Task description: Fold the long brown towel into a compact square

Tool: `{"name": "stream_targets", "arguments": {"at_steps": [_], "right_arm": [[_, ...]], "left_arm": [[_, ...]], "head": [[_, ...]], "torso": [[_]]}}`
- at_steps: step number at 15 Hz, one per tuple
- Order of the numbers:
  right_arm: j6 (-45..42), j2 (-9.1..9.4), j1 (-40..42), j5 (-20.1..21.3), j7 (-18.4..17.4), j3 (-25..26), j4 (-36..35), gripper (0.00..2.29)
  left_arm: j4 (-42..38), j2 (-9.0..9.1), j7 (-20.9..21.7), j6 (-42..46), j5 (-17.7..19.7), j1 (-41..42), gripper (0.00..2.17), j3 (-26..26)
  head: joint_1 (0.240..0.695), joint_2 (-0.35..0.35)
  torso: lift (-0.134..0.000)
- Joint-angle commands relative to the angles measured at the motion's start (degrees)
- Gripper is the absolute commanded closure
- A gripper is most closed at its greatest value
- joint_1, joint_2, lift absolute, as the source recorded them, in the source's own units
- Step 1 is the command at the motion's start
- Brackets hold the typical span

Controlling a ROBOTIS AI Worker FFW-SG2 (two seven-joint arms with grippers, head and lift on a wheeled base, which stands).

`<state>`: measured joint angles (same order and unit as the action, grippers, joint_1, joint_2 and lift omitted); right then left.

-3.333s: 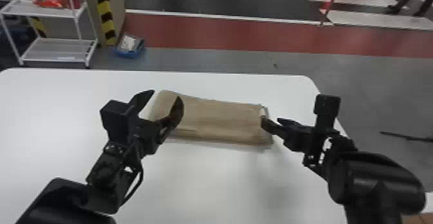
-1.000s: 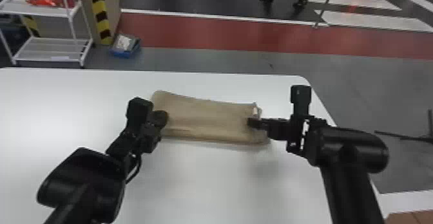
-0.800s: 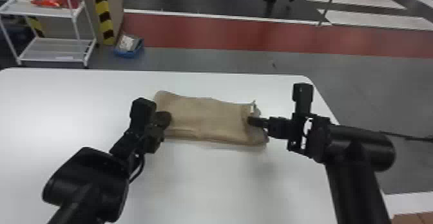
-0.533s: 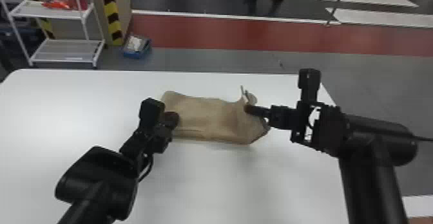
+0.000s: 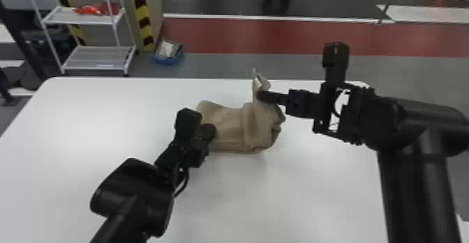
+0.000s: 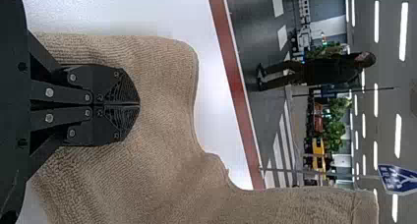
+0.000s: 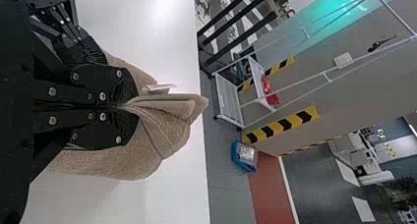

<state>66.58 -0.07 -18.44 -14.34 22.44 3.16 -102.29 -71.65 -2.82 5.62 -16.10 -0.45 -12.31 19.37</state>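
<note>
The brown towel (image 5: 226, 127) lies folded on the white table, its right end raised and bunched. At its left end is my left gripper (image 5: 209, 131). In the left wrist view the left gripper (image 6: 139, 104) has its fingers together, resting against the towel (image 6: 167, 135); whether cloth is pinched between them I cannot tell. My right gripper (image 5: 261, 95) holds up the towel's right end, a corner sticking up above the fingertips. Seen from the right wrist, the right gripper (image 7: 120, 107) is closed on gathered layers of the towel (image 7: 167, 123), with a pale tag (image 7: 158, 88) beside them.
The white table (image 5: 104, 120) extends around the towel, its far edge just behind. Beyond it on the floor stand a white shelf rack (image 5: 94, 59) and a blue box (image 5: 169, 54). The left arm also appears close by in the right wrist view.
Both grippers, open at first, have closed at the towel's ends. The right one has risen and moved inward, lifting and bunching the right end. The head view has also shifted.
</note>
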Motion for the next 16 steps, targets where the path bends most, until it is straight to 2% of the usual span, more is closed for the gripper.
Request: {"name": "stream_targets", "arguments": {"at_steps": [1,4,8,10,13,16], "right_arm": [[-2.64,0.12,-1.6,0.27,-0.73,-1.93,4.03,1.21],[-7.91,0.12,-2.56,-0.6,-0.91,-3.43,10.36,1.21],[-9.32,0.12,-2.04,-1.75,-1.52,-2.81,9.48,1.21],[-9.14,0.12,-2.56,-2.98,-1.7,-1.4,8.78,1.21],[-7.38,0.12,-4.85,-2.98,-1.7,0.79,8.69,1.21],[-4.4,0.12,-6.61,-2.63,-1.7,0.53,8.69,1.21]], "left_arm": [[-3.23,-0.08,0.27,-3.55,0.36,1.41,1.89,-0.12],[-7.19,-0.08,0.97,-6.36,0.8,3.17,1.89,0.06],[-11.76,-0.34,1.41,-6.71,2.21,4.4,1.89,-0.73],[-17.47,-0.61,4.05,-10.93,4.23,5.37,1.89,-2.67],[-23.53,-0.78,7.04,-16.03,4.23,7.3,1.89,-5.13],[-23.88,-0.87,10.47,-18.14,4.14,7.56,1.89,-6.88]], "head": [[0.695,-0.041],[0.695,-0.032],[0.695,-0.029],[0.695,-0.032],[0.695,-0.042],[0.695,-0.046]], "torso": [[-0.12],[-0.12],[-0.12],[-0.12],[-0.12],[-0.12]]}}
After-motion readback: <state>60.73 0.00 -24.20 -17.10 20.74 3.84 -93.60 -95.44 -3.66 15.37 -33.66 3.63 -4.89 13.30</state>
